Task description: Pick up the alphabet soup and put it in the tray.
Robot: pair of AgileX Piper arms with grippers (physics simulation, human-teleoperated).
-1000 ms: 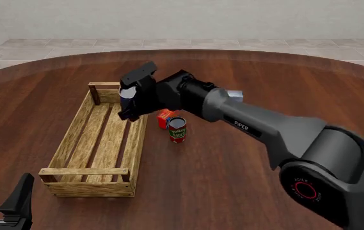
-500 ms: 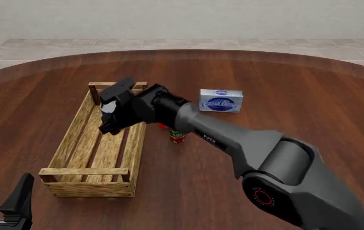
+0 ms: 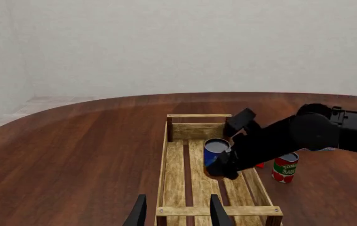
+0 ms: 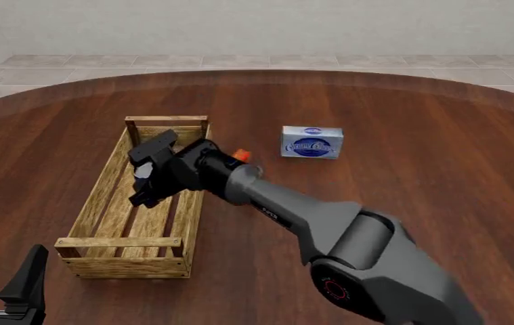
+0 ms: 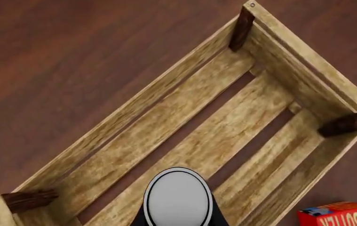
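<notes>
Wood-slat tray [image 4: 103, 196] lies on the left of the table [image 4: 419, 149], long axis near to far. I've got the right arm [image 4: 284, 210] reaching across from the near right, and its gripper [image 4: 148, 172] sits over the tray's far half, above the slatted floor. It's clamped on the soup can [image 3: 215, 155]. In the wrist view the can's silver top [image 5: 177, 197] sits between the fingers with slats straight below, so the drop line looks inside the walls. I judge it's not down yet; the left wrist view shows it about rim height. Next move is straight down, then release. Nothing lies in the tray below it.

Left gripper [image 4: 4, 284] is parked near left, spread wide, holding nothing.

Outside the tray to the right: blue-and-white box [image 4: 312, 143], tomato can [image 3: 285, 167], small orange-red box [image 5: 338, 215]. None in the way.
</notes>
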